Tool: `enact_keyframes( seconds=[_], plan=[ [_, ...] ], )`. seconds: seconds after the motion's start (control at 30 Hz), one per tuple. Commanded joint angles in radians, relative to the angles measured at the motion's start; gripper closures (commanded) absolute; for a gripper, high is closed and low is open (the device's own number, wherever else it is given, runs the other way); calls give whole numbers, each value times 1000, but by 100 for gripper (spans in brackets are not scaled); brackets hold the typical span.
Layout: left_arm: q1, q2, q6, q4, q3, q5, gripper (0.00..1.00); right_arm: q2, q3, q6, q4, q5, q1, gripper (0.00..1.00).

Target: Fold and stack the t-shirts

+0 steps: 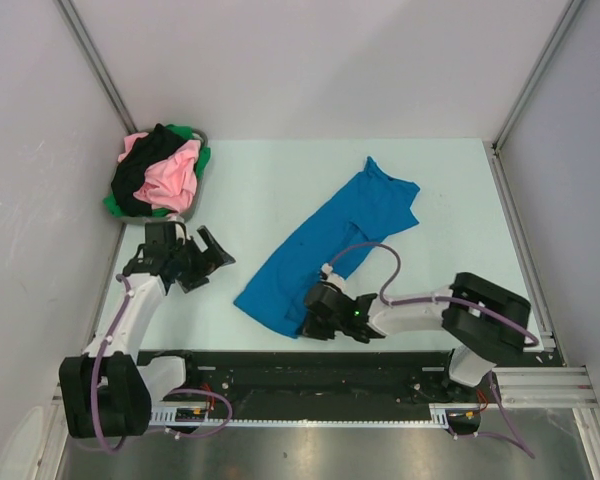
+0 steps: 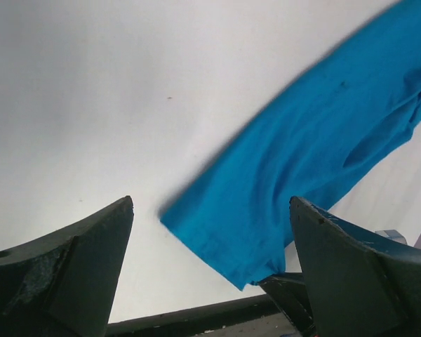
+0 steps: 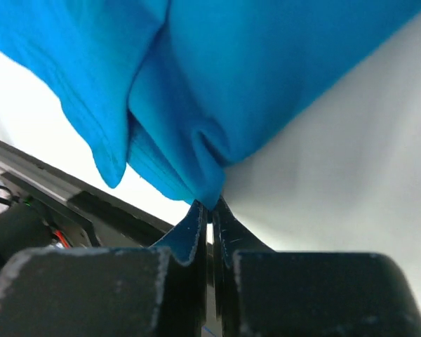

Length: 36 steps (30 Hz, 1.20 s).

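A bright blue t-shirt (image 1: pixel 330 235) lies stretched diagonally across the table, collar end at the far right, hem end near the front. My right gripper (image 1: pixel 312 322) is shut on the hem corner of that blue t-shirt (image 3: pixel 196 105), the cloth bunched right at the fingertips (image 3: pixel 209 205). My left gripper (image 1: pixel 208 262) hovers open to the left of the shirt, with nothing between its fingers (image 2: pixel 77 267); the blue t-shirt's hem (image 2: pixel 266 210) lies ahead of it. Pink, black and green t-shirts (image 1: pixel 165 175) sit heaped in a basket at the far left.
The round grey basket (image 1: pixel 202 140) stands at the table's far left corner. The black front rail (image 1: pixel 310 365) runs along the near edge. White walls and metal frame posts (image 1: pixel 525 225) close in the sides.
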<state>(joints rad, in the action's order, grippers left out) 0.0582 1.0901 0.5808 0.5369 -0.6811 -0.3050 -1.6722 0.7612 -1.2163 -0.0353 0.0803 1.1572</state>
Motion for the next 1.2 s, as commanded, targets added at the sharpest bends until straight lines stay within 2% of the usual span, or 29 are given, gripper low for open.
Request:
enact_keyframes(
  seconds=[0.0, 0.2, 0.33, 0.5, 0.6, 0.73, 0.77, 0.8, 0.83, 0.93, 1.0, 1.03, 1.1, 1.13, 1.17],
  plan=[
    [-49, -58, 45, -28, 20, 1, 3, 118, -156, -12, 320, 94, 13, 100],
    [-210, -65, 120, -63, 28, 35, 3, 365, -286, -109, 523, 142, 12, 100],
    [-311, -33, 175, -95, 17, 70, 3, 613, -373, -195, 682, 157, 19, 100],
    [-463, 34, 232, -161, -3, 101, 3, 845, -384, -278, 898, 217, 27, 100],
    [-540, 114, 246, -201, -34, 122, 3, 919, -385, -299, 937, 228, 38, 100],
    [-590, 293, 202, -259, -145, 110, 3, 884, -378, -287, 914, 239, 62, 100],
    [-595, 338, 189, -256, -222, 107, 3, 872, -373, -282, 901, 237, 70, 95],
    [-601, 428, 177, -249, -268, 100, 2, 840, -355, -285, 897, 249, 81, 76],
    [-601, 471, 150, -233, -315, 93, 2, 827, -343, -282, 899, 262, 90, 41],
    [-601, 614, 114, -222, -542, 70, 2, 809, -260, -292, 956, 354, 150, 4],
    [-603, 700, 88, -209, -651, 47, 2, 804, -205, -287, 988, 413, 174, 0],
    [-603, 796, 79, -174, -778, 28, 2, 801, -189, -279, 992, 427, 173, 0],
    [-603, 896, 36, -134, -921, 24, 2, 795, -169, -246, 983, 458, 173, 0],
    [-601, 1010, 25, -88, -1060, 18, 2, 787, -155, -239, 977, 467, 173, 0],
    [-601, 1065, 11, -68, -1130, 4, 2, 783, -148, -233, 971, 489, 173, 0]
  ],
)
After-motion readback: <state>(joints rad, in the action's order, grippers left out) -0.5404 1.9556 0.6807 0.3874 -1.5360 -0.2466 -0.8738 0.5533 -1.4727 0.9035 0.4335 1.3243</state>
